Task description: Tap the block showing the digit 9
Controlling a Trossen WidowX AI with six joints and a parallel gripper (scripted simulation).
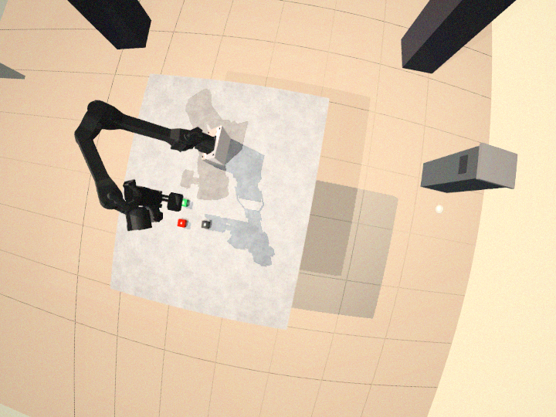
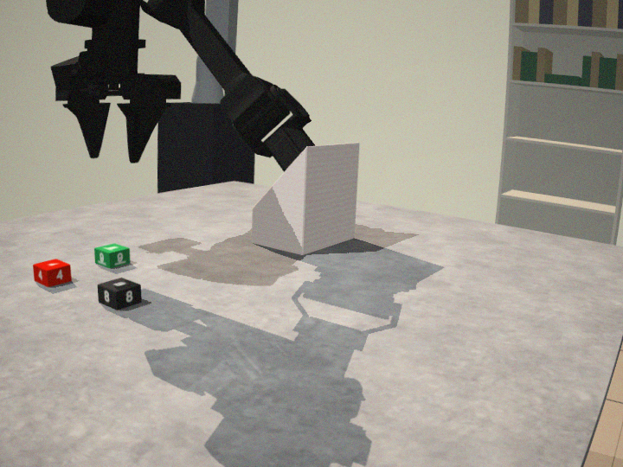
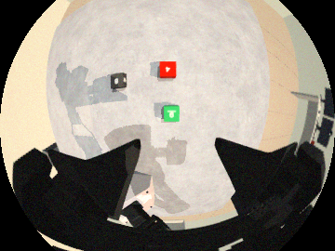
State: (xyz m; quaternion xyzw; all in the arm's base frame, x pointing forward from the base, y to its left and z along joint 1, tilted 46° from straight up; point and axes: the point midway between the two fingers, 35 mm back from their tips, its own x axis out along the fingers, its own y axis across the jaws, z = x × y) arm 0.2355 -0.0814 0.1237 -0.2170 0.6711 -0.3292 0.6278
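Observation:
A green block [image 1: 184, 202] [image 2: 112, 256] [image 3: 171, 113] sits on the table; its side digits look like an underlined 9 in the exterior view. A red block [image 1: 181, 222] [image 2: 51, 272] [image 3: 167, 70] shows a 4. A black block [image 1: 205, 224] [image 2: 118, 294] [image 3: 118, 81] shows an 8. My gripper [image 2: 114, 159] [image 3: 179, 142] is open and empty, pointing down high above the table. In the wrist view the green block is the nearest to the fingertips, beyond the gap between them. In the top view the gripper partly covers the green block's left side.
The pale table [image 1: 193, 287] [image 2: 478, 376] carries a white wedge-shaped mount [image 1: 221, 147] [image 2: 329, 201], where my arm is fixed. Arm shadows fall across the table and reach the black block. A bookshelf [image 2: 558, 115] stands in the background.

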